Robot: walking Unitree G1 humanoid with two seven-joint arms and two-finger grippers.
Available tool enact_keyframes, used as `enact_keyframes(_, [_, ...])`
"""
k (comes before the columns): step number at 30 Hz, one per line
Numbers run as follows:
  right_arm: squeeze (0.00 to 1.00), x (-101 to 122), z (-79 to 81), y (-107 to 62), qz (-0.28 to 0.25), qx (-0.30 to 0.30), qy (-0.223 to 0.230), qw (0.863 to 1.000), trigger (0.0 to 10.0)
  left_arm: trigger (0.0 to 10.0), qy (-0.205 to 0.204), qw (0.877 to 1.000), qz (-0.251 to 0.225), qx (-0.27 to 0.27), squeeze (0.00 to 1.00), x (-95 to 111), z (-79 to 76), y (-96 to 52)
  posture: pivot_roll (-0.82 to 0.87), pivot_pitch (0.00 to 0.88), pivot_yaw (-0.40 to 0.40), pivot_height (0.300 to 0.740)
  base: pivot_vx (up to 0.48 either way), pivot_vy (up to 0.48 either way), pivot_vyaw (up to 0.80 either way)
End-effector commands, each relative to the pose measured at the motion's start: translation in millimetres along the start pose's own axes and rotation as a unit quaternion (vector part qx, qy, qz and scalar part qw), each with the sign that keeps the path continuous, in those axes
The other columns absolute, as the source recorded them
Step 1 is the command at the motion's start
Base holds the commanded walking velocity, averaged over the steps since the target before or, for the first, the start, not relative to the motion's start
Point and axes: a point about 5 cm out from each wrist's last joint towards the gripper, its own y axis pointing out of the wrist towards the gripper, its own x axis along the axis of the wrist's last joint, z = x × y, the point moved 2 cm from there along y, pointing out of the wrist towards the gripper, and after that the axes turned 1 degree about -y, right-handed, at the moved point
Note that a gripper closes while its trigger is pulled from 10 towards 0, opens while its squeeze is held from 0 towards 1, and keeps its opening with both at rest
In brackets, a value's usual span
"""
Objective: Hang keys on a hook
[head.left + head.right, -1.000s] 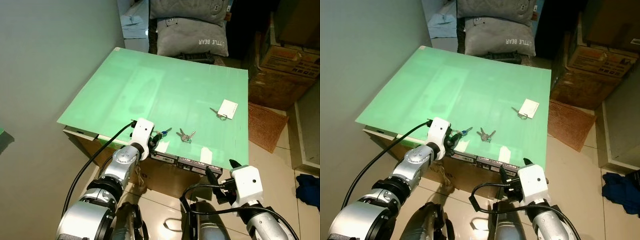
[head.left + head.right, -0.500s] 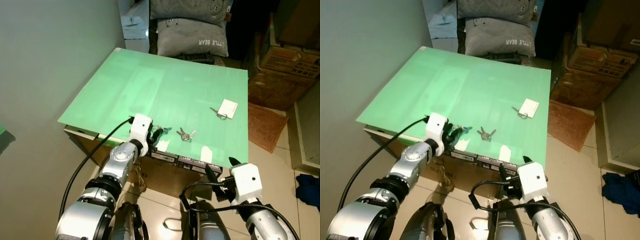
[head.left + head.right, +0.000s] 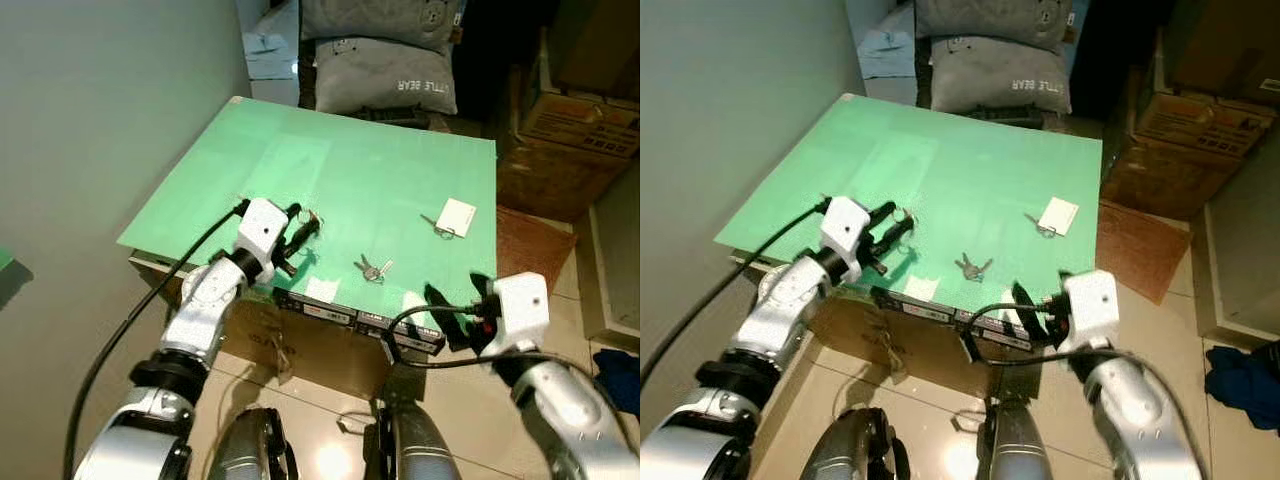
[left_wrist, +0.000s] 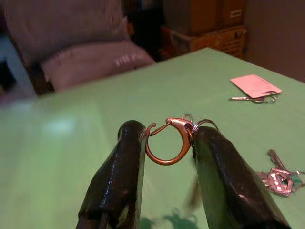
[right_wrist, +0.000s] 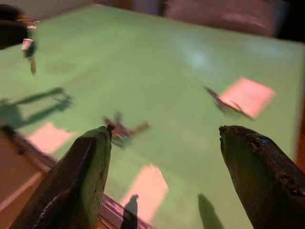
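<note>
Slippage threatens: left gripper (image 4: 167, 143) pinches only the bronze lobster-clasp key ring (image 4: 169, 140), in the air above the green tabletop (image 3: 380, 170). Right gripper (image 5: 164, 157) is spread, empty.

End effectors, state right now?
Left end effector: shut on the key clasp, above the green table.
Right end effector: open, holding nothing.

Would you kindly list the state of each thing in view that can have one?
Left tool: shut on clasp, raised over the table.
Clasp: held between the fingers, keys dangling below.
Right tool: open, holding nothing.
Loose keys: lying flat on the table.
Tagged key: lying flat on the table.
Table: green top with keys on it.
</note>
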Motion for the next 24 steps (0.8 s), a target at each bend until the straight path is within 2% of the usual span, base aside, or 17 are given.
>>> enact_keyframes(1, [0.0,3.6,7.0,-0.7,0.005,0.054,0.0,0.999,10.0,0.0,0.026,0.999,-0.007,-0.031,0.0,3.5,-7.7,-1.2,-0.24,0.157,0.049,0.661,0.0,0.0,0.0])
enact_keyframes(4, [0.0,19.7,8.8,2.3,-0.001,0.12,-0.019,0.993,10.0,0.0,0.054,0.997,-0.022,-0.055,0.0,13.5,-8.3,-2.6,-0.23,0.147,0.05,0.661,0.0,0.0,0.0])
enact_keyframes(6, [0.0,25.3,7.7,3.2,0.001,0.139,-0.024,0.99,10.0,0.0,0.063,0.995,-0.03,-0.064,0.0,18.6,-8.6,-2.9,-0.23,0.145,0.048,0.661,0.0,0.0,0.0])
enact_keyframes(9, [0.0,32.8,5.5,3.2,0.017,0.185,-0.056,0.981,10.0,0.0,0.091,0.992,-0.043,-0.082,0.0,29.0,-7.7,-3.6,-0.22,0.137,0.051,0.661,0.0,0.0,0.0])
enact_keyframes(10, [0.0,32.8,5.5,3.2,0.017,0.185,-0.056,0.981,10.0,0.0,0.091,0.992,-0.043,-0.082,0.0,29.0,-7.7,-3.6,-0.22,0.137,0.051,0.661,0.0,0.0,0.0])
enact_keyframes(11, [0.0,41.3,0.0,4.3,0.018,0.204,-0.075,0.976,10.0,0.0,0.119,0.987,-0.053,-0.09,0.0,36.9,-5.7,-4.4,-0.21,0.126,0.052,0.661,0.0,0.0,0.0])
enact_keyframes(12, [0.0,41.3,0.0,4.3,0.018,0.204,-0.075,0.976,10.0,0.0,0.119,0.987,-0.053,-0.09,0.0,36.9,-5.7,-4.4,-0.21,0.126,0.052,0.661,0.0,0.0,0.0])
enact_keyframes(14, [0.0,48.3,-5.7,6.9,0.019,0.212,-0.077,0.974,10.0,0.0,0.147,0.983,-0.059,-0.096,0.0,42.4,-3.5,-5.0,-0.21,0.12,0.054,0.661,0.0,0.0,0.0])
enact_keyframes(18, [0.0,57.5,-12.3,11.8,0.005,0.204,-0.053,0.978,10.0,0.0,0.18,0.977,-0.068,-0.098,0.0,47.7,-2.3,-5.9,-0.2,0.114,0.056,0.661,0.0,0.0,0.0])
enact_keyframes(19, [0.0,64.8,-16.6,14.8,-0.01,0.191,-0.018,0.981,10.0,0.0,0.207,0.971,-0.074,-0.096,0.0,51.4,-2.2,-6.8,-0.2,0.113,0.055,0.661,0.0,0.0,0.0])
enact_keyframes(24, [0.0,79.8,-16.2,16.6,-0.042,0.197,0.068,0.977,10.0,0.0,0.284,0.95,-0.095,-0.092,0.0,58.2,-6.7,-10.3,-0.2,0.11,0.059,0.661,0.0,0.0,0.0])
